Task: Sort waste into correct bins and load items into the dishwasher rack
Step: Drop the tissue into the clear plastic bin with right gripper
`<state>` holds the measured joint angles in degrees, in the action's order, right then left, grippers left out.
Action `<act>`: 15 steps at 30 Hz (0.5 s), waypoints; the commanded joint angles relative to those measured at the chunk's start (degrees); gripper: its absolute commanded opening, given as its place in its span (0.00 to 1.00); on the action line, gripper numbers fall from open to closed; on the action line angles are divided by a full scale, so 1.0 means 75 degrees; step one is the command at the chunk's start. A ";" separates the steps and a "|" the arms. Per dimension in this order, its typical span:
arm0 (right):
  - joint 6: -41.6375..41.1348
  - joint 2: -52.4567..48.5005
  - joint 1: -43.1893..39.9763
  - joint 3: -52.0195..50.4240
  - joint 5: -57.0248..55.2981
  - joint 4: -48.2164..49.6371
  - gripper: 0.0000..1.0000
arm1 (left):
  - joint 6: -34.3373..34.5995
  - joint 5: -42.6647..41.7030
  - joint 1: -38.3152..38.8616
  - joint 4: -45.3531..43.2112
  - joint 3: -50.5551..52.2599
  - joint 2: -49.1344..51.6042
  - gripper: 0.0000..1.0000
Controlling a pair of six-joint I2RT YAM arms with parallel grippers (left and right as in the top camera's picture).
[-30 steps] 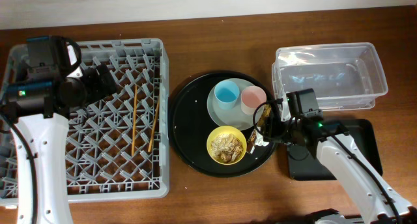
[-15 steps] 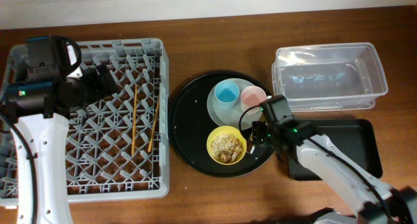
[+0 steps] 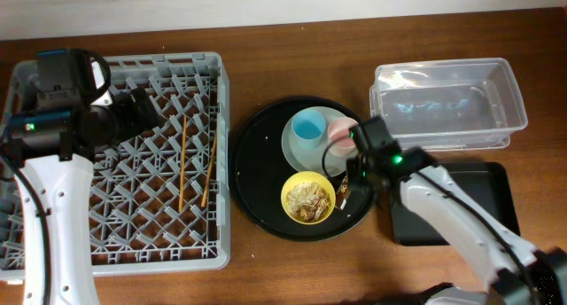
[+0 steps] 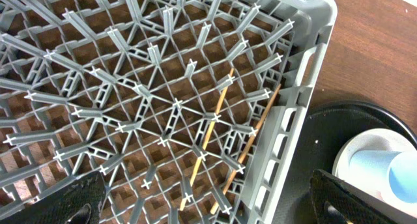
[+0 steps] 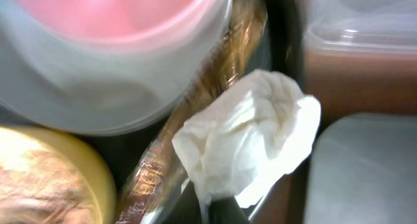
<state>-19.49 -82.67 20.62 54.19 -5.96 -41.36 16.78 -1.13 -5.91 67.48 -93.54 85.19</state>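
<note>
Brown bench (image 3: pixel 292 269): I see the crumpled white napkin (image 5: pixel 251 139) just ahead of my right tool (image 3: pixel 347 184), its grip impossible to tell. My left tool (image 4: pixel 208 201) is spread wide above the dishwasher rack (image 4: pixel 150 74).

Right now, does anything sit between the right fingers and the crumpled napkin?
Nothing visible does. The napkin lies directly at the right fingers, overlapping the wrapper stick; whether it is already gripped is unclear.
</note>
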 commanded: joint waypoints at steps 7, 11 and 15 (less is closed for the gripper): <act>0.0157 0.0420 -0.0510 0.1912 -0.2369 -0.0076 0.04 | 0.0070 -0.0023 -0.0029 -0.0015 -0.0076 0.0012 0.99; 0.0125 -0.0227 -0.1597 0.1903 -0.2049 0.0720 0.04 | 0.0067 -0.0023 -0.0029 -0.0015 -0.0076 0.0012 0.99; 0.0131 -0.1250 -0.2626 0.1903 -0.0970 0.1311 0.34 | 0.0070 -0.0023 -0.0029 -0.0015 -0.0076 0.0012 0.99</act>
<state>-18.52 -87.48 4.78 68.14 -18.26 -32.88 16.78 -1.13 -5.91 67.48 -93.56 85.19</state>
